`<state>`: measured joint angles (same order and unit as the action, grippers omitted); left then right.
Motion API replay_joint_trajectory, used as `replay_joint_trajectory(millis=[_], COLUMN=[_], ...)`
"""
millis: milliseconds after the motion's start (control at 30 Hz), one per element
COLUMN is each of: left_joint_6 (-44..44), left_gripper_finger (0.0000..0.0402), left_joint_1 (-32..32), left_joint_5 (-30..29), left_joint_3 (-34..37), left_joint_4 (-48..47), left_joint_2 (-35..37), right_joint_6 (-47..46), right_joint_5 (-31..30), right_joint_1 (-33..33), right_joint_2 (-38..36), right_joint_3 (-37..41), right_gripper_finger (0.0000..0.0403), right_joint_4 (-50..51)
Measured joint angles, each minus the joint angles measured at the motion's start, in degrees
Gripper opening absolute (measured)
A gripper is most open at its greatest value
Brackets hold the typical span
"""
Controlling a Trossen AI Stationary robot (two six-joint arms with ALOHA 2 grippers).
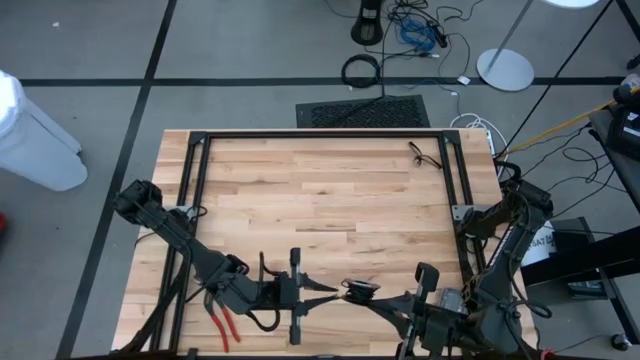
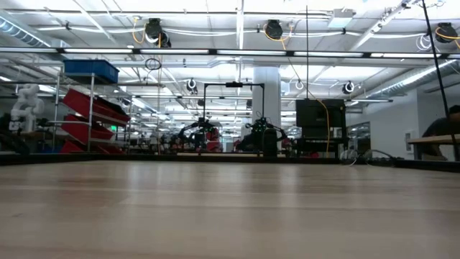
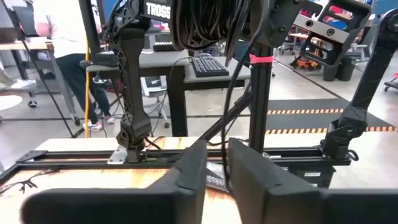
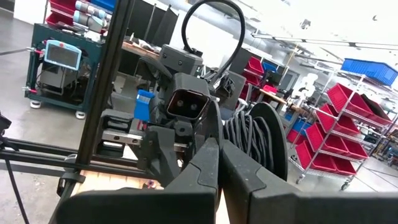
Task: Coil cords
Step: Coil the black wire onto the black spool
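Cords [image 1: 359, 290]: thin, light, floppy, puck slippery. Take wire just beside puck. Left gripper [image 1: 335, 291] fingers narrowly apart beside puck, grip unclear. Right gripper [image 1: 372, 297] fingers together.

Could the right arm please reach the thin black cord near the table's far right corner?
Probably yes: only bare table lies between the right claw and the thin black cord.

A light butcher-block wooden table [image 1: 320, 200] carries a black rectangular metal frame [image 1: 320, 134] around its edges, a thin black cord [image 1: 428, 156] near the far right corner, and red-handled pliers [image 1: 222, 322] at the near left edge.
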<state>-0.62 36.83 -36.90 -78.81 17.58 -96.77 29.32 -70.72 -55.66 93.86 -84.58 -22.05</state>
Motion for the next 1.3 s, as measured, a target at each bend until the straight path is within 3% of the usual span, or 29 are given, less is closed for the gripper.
replay_joint_trajectory(millis=[167, 600, 967, 1300], left_joint_6=[-1.0, -3.2, -2.7, 6.4], left_gripper_finger=[0.0009, 0.0003, 0.0002, 0.0002], left_joint_1=[0.0, 0.4, 2.8, 0.5], left_joint_5=[-0.1, -2.6, -4.1, -4.2], left_joint_3=[0.0, 0.0, 0.0, 0.0], left_joint_4=[0.1, -0.7, -6.7, -13.4], left_joint_2=[0.0, 1.5, 4.7, 4.7], right_joint_6=[-1.4, -4.5, -5.3, -4.5], right_joint_5=[0.0, 1.7, 5.1, 8.1], right_joint_1=[0.0, -0.5, -0.4, 1.4], right_joint_2=[0.0, 0.0, 0.0, -0.2], right_joint_3=[0.0, 0.0, 0.0, 0.0], right_gripper_finger=[0.0000, 0.0000, 0.0000, 0.0000], right_joint_4=[0.5, 0.1, -2.3, -4.0])
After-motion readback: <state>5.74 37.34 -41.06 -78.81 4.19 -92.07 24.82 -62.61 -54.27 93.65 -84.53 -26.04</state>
